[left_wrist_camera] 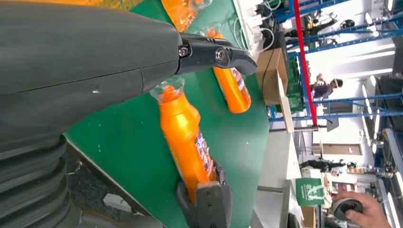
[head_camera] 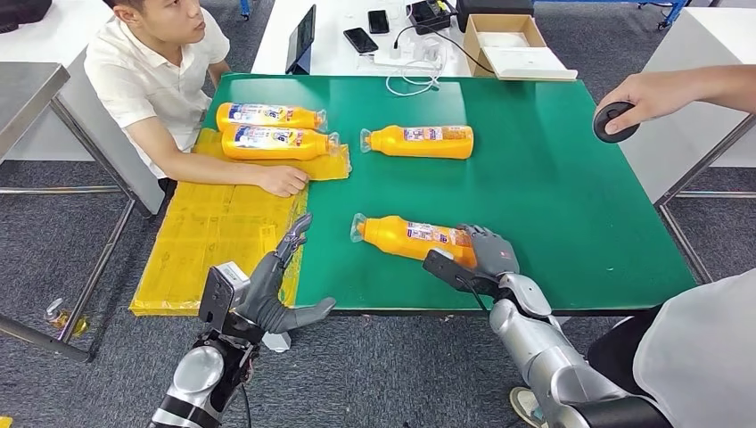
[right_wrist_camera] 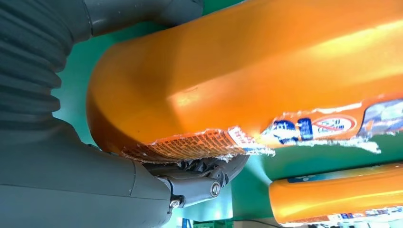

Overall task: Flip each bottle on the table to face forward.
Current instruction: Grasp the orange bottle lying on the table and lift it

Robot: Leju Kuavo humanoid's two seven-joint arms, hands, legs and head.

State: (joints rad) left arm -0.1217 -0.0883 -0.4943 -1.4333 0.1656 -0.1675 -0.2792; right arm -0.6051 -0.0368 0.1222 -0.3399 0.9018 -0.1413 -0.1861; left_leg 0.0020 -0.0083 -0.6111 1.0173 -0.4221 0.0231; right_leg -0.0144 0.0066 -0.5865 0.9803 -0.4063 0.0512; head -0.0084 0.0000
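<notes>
Head view: right hand [head_camera: 486, 254] grips the base of the near orange bottle [head_camera: 406, 237] lying on the green table [head_camera: 571, 178]; left hand [head_camera: 281, 285] hovers with fingers spread, holding nothing. Right wrist view: fingers [right_wrist_camera: 195, 183] wrap the torn-labelled bottle.

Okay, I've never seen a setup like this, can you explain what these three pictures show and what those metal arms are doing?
It is a humanoid robot. The wide picture looks down from its head; the other two come from cameras at its wrists. On the green table lie four orange bottles on their sides. The right hand grips the base of the nearest bottle, seen huge in the right wrist view. The left hand is open, holding nothing, at the table's front edge. A seated person rests a hand by two bottles.
</notes>
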